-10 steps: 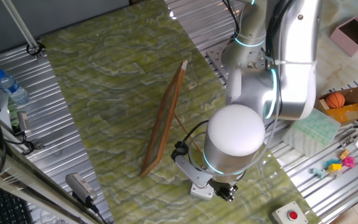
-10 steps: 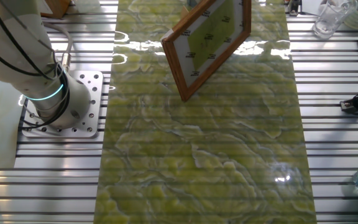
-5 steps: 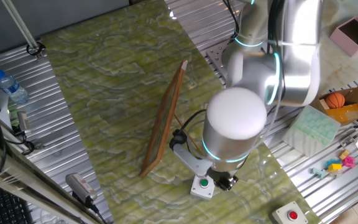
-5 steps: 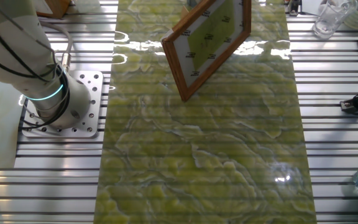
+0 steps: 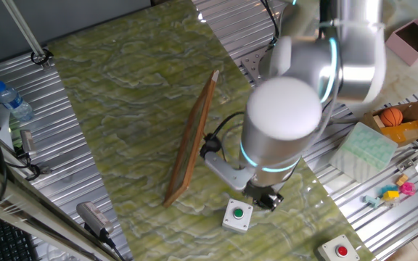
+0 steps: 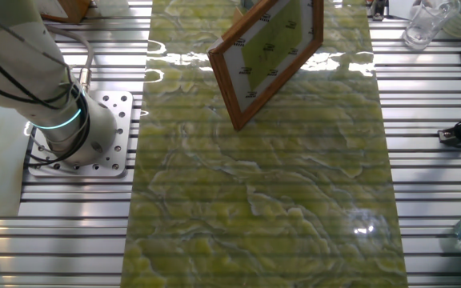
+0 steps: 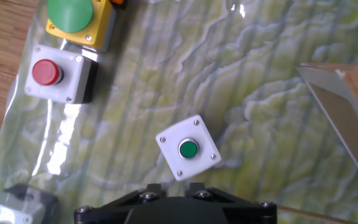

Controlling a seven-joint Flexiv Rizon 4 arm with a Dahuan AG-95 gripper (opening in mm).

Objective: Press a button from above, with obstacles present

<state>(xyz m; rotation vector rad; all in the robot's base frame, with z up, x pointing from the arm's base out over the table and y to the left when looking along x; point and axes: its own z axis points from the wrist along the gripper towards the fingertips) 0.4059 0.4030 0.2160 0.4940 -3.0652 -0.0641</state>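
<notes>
The green button [image 5: 238, 213] sits in a small white box [image 5: 228, 222] on the green marbled mat near the front edge. In the hand view the box [image 7: 199, 132] lies tilted just ahead of the gripper, with the green button [image 7: 188, 149] at its centre. My gripper [image 5: 265, 199] hangs above the mat just right of the box, apart from it. Its dark body [image 7: 171, 200] shows in the hand view, and the fingertips are slightly apart. The brown wooden board [image 5: 191, 139] stands on edge to the left of the arm. It also shows in the other fixed view [image 6: 224, 74] and the hand view [image 7: 353, 90].
A white box with a red button [image 7: 58, 73] and a yellow box with a large green button [image 7: 78, 18] lie beyond the target box. The red-button box also shows by the front right [image 5: 339, 250]. A water bottle [image 5: 11, 101] stands far left. The arm base [image 6: 78, 136] is bolted beside the mat.
The arm has lifted and moved back from the white box. The green button, hidden under the hand a second ago, is now uncovered. The board has not moved.
</notes>
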